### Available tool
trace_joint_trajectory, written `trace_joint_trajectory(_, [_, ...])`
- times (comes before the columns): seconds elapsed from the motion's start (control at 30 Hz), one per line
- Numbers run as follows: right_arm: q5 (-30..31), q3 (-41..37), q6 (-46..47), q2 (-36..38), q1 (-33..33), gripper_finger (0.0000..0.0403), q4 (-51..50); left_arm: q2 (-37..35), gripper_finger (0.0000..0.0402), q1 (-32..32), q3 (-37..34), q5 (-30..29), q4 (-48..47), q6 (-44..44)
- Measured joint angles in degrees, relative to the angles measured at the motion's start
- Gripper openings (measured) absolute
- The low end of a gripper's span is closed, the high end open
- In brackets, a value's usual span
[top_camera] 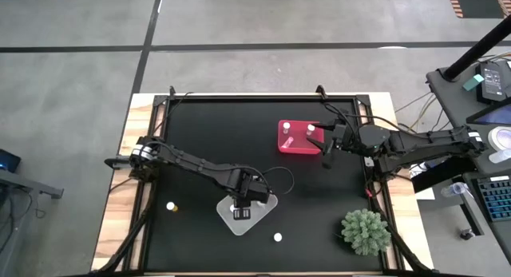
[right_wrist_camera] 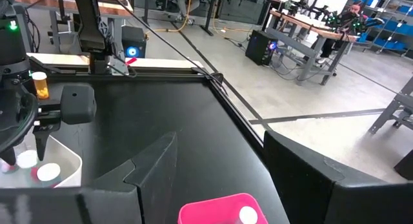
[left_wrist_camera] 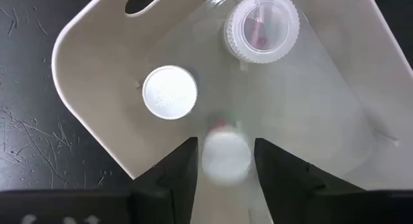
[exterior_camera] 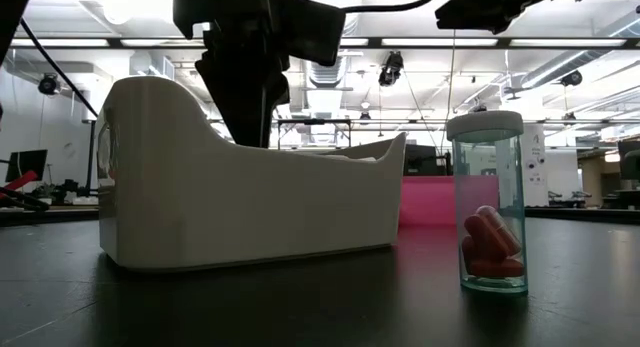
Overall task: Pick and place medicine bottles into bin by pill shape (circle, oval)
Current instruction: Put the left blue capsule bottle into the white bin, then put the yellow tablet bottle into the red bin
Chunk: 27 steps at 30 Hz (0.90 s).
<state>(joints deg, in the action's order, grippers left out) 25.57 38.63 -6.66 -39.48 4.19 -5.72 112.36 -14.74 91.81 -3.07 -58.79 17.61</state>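
We see a small white-capped medicine bottle standing cap-up, its long axis vertical, between the two dark fingers of the left end effector, inside the white plastic bin on the black desk. It is blurred, and we cannot tell whether the fingers touch it or stand just clear of its sides. Two more bottles stand upright in the same bin: one with a solid white cap, one with a clear lid showing reddish pills beneath.

In the low view a clear bottle of red oval capsules stands upright on the desk just beside the bin. One further bottle sits apart on the desk at the left.

The right end effector hovers at the pink square bin, fingers spread wide and empty; two white caps show inside it. A spiky green plant sits at the desk's front right corner.
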Motion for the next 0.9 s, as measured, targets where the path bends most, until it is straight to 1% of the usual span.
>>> trace_joint_trajectory(0.23, [0.0,0.0,0.0,0.0,0.0,0.0224,0.0,0.0,0.0166,0.0,0.0,0.0,-0.1,0.0])
trace_joint_trajectory(0.6, [0.0,0.0,0.0,0.0,0.0,0.0224,0.0,-1.5,0.0168,0.0,0.1,0.0,-2.7,-0.1])
trace_joint_trajectory(0.9, [0.0,0.0,0.0,0.0,0.0,0.0224,0.0,-4.3,0.0169,0.0,2.4,1.3,-3.5,-3.3])
